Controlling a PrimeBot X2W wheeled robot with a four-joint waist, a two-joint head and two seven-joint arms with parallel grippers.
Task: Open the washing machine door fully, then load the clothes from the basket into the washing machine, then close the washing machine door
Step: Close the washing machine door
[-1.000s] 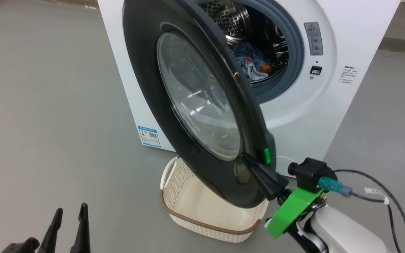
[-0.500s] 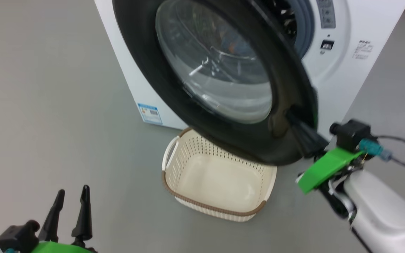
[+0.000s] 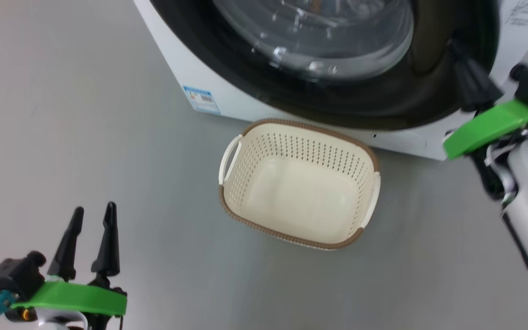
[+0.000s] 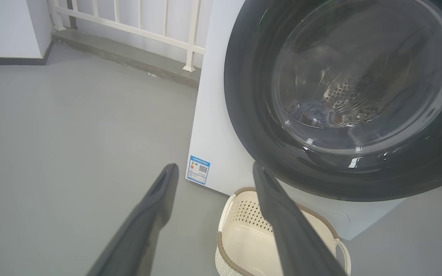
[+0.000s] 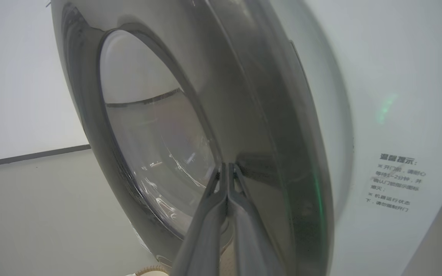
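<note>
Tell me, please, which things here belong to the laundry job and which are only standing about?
Belong to the job:
- big white box-shaped washing machine
- its round glossy black door with glass window
- small cream perforated plastic basket, empty
- blue cloth bundle behind the glass
- shut right gripper at the door

Just there:
- blue rectangular paper sticker
- white barred railing

Bare grey floor, two things standing on it.
The smooth grey floor [image 3: 85, 114] carries the white washer [image 4: 213, 115] and, just in front of its base, the cream basket [image 3: 310, 146], upright, brown-rimmed and empty; whether the two touch I cannot tell.
</note>
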